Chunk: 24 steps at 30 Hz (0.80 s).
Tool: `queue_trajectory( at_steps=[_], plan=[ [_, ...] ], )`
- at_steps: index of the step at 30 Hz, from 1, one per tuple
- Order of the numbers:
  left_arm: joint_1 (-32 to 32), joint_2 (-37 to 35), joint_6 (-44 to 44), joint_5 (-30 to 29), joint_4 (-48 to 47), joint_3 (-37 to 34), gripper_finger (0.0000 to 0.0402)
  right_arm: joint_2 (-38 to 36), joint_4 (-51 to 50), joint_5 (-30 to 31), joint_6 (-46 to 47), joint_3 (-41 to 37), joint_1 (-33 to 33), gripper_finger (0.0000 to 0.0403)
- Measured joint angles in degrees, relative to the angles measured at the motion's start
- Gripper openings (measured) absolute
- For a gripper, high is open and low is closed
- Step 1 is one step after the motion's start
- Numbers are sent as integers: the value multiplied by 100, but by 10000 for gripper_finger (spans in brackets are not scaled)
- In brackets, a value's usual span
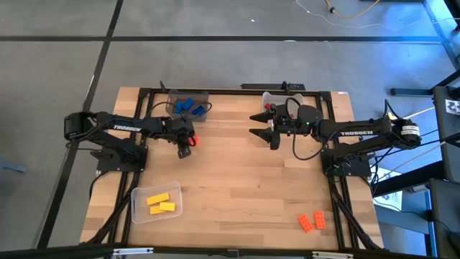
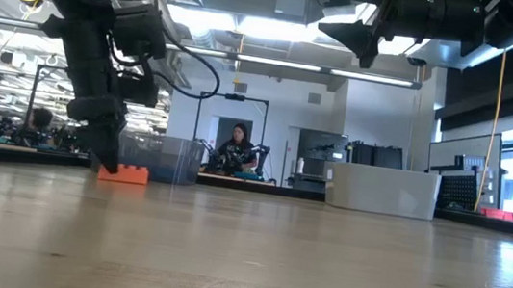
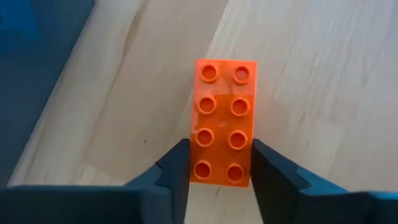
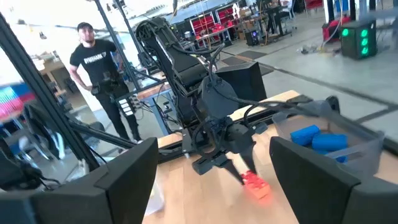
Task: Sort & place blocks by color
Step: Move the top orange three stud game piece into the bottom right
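An orange eight-stud block [image 3: 224,121] lies on the wooden table between the fingers of my left gripper [image 3: 219,149], which points down at it left of centre [image 1: 185,147]. In the low view the block [image 2: 124,174] rests flat on the table under that gripper [image 2: 109,158]. Two more orange blocks [image 1: 311,221] lie near the table's near right corner. Blue blocks fill a clear bin [image 1: 188,106] at the far edge, and yellow blocks lie in a bin [image 1: 157,203] near left. My right gripper [image 1: 257,124] hangs open above the table's far middle, holding nothing. My left gripper pinches the orange block by its two long sides near one end [image 3: 219,171], one finger [image 3: 177,171] on each side. The fingers come from above, pointing down, and lie across the block. The block sits flat on the table, studs up.
A third clear bin [image 1: 277,101] with something red in it stands at the far edge, partly under my right arm. Bare wood stretches across the table's middle and near side. A person [image 4: 93,59] stands in the room beyond the table, and another sits far off [image 2: 236,151].
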Motion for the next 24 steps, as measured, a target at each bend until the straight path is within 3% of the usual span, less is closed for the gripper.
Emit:
queue_trajectory(
  at_steps=[2,7,15,20,24],
  plan=[
    [0,-12,-11,24,-8,20,116,0,0,-2,185,0,-2,310],
    [-30,-307,-34,243,-233,462,116,0,-30,-74,685,5,87,310],
    [-532,-285,348,302,-594,2238,116,323,-2247,-105,-988,1196,497,310],
    [-1016,166,583,17,-1073,3429,116,965,-2973,-100,-1575,2012,538,310],
    [-1272,457,753,-233,-1466,3892,116,1341,-3219,43,-1840,2353,538,310]
  ],
)
